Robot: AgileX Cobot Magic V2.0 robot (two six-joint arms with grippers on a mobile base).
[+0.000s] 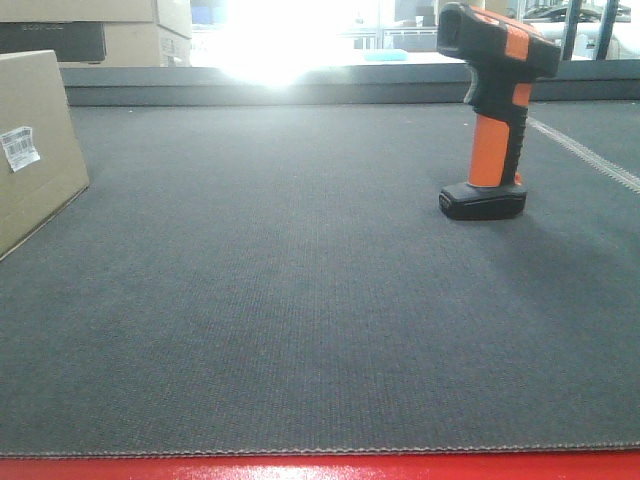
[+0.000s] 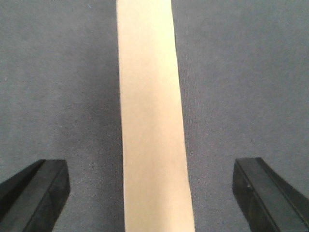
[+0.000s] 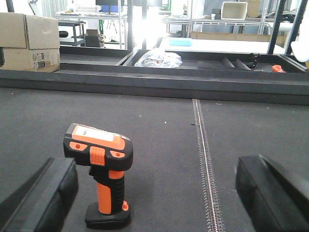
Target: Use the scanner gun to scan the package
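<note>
Package (image 1: 50, 110) sits at 9 o'clock in the front view, white label (image 1: 20, 148) facing out so it can be read. Scanner gun (image 1: 495, 110) stands upright on its base at 2 o'clock, handle free to grab.

Left wrist view: left gripper (image 2: 150, 166) is spread wide, straddling the package without touching it.

Right wrist view: right gripper (image 3: 157, 169) gapes too, holding nothing, with the scanner gun at 7 o'clock just ahead.

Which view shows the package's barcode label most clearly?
The exterior front-facing view: the barcode label sits on the side of the package at the left edge. The left wrist view shows only a plain brown face of the package, no label. The right wrist view shows neither.
</note>
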